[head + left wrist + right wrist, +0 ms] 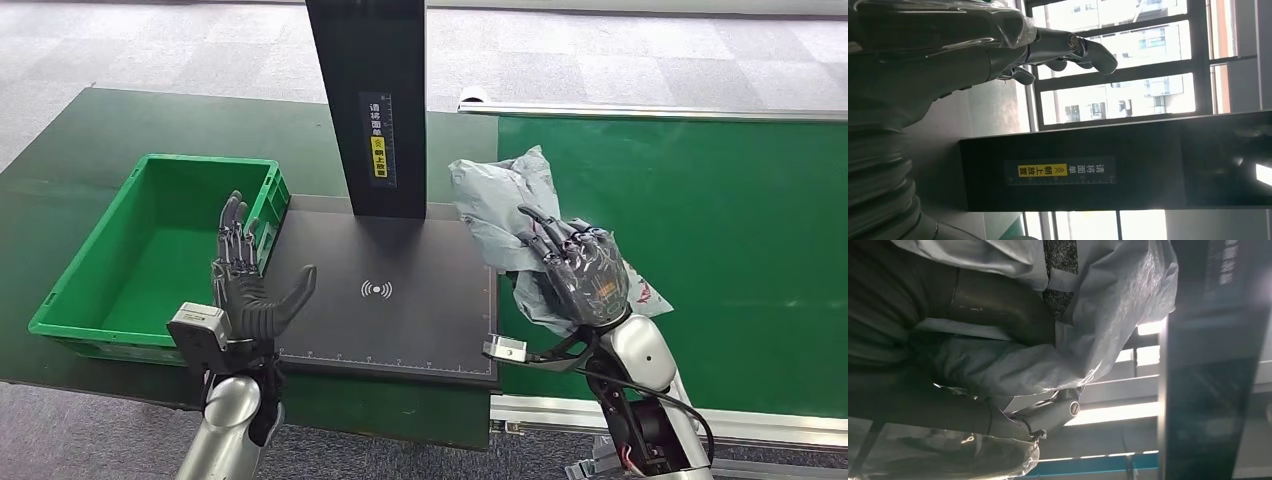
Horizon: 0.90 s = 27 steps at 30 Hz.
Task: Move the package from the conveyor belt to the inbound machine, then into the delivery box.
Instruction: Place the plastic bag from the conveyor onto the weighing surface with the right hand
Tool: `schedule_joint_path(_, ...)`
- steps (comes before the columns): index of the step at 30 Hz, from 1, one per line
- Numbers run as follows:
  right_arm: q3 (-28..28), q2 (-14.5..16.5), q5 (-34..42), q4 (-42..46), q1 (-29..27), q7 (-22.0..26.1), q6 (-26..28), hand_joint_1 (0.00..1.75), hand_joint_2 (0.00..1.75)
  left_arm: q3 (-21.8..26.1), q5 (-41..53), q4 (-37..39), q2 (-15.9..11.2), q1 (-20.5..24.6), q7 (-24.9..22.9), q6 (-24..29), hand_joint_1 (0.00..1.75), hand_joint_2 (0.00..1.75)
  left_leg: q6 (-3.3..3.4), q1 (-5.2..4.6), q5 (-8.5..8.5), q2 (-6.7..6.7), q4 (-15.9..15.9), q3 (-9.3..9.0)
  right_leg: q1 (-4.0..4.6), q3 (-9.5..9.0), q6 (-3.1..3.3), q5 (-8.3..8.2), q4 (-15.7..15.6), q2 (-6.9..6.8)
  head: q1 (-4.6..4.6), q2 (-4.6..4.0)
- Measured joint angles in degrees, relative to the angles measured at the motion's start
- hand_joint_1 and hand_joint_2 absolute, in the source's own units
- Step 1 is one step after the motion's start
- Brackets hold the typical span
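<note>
Sitting at far left on the desk: green delivery box; hovering just beside its right wall, left hand with fingers spread wide and holding nothing, raised over the left edge of the black inbound machine. Standing behind the plate, the machine's dark post carrying a yellow label. Gripping the crumpled grey package at right, right hand, fingers wrapping it, hanging over the plate's right edge and the green conveyor belt.
</note>
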State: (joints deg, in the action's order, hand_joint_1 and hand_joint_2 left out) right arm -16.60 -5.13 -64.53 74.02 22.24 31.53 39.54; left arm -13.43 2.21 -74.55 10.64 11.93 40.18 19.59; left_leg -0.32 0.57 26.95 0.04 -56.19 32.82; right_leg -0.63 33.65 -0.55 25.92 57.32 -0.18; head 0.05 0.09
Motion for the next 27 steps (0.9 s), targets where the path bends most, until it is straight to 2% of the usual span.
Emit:
schedule_joint_path(6,-8.36,-1.37,1.31,-6.21,4.18,-1.48,0.02,1.75,1.75,-1.17,-1.34,0.55,-0.05,0.89,-0.01,-0.2,0.0,1.75,0.0,0.01,0.0,0.01,0.01,0.01,0.02,0.02,0.0,0.0,0.0,0.0,0.0,0.0)
schedule_joint_path(12,-16.07,-0.9,-0.64,-15.26,9.22,-2.47,0.02,1.75,1.75,-2.8,-2.13,1.8,0.03,2.63,-0.01,-1.03,0.0,1.75,0.0,0.01,-0.02,0.0,0.0,0.01,0.02,0.01,0.0,0.0,0.01,0.0,0.0,0.0)
schedule_joint_path(16,-18.69,1.05,-1.91,-20.59,11.99,-2.44,0.02,1.75,1.75,-3.67,-2.19,2.86,0.31,3.81,-0.01,-1.08,0.0,1.75,0.0,0.01,-0.01,0.01,0.0,0.02,0.02,0.03,0.0,0.0,0.01,0.0,0.0,0.0)
schedule_joint_path(21,-20.97,5.07,-2.87,-26.54,15.45,-1.57,0.02,1.75,1.75,-4.38,-2.29,4.34,0.81,5.41,-0.01,-1.42,0.0,1.75,0.0,0.02,-0.02,0.02,0.0,0.02,0.03,0.07,0.01,0.0,0.02,0.02,0.0,0.0)
schedule_joint_path(27,-21.68,8.14,-6.35,-29.3,16.49,-1.45,0.02,1.75,1.75,-5.1,-2.29,5.5,1.23,6.48,-0.18,-2.26,0.0,1.75,-0.01,0.02,-0.02,0.02,0.0,0.03,0.03,0.08,0.0,0.0,0.02,0.02,0.01,0.0)
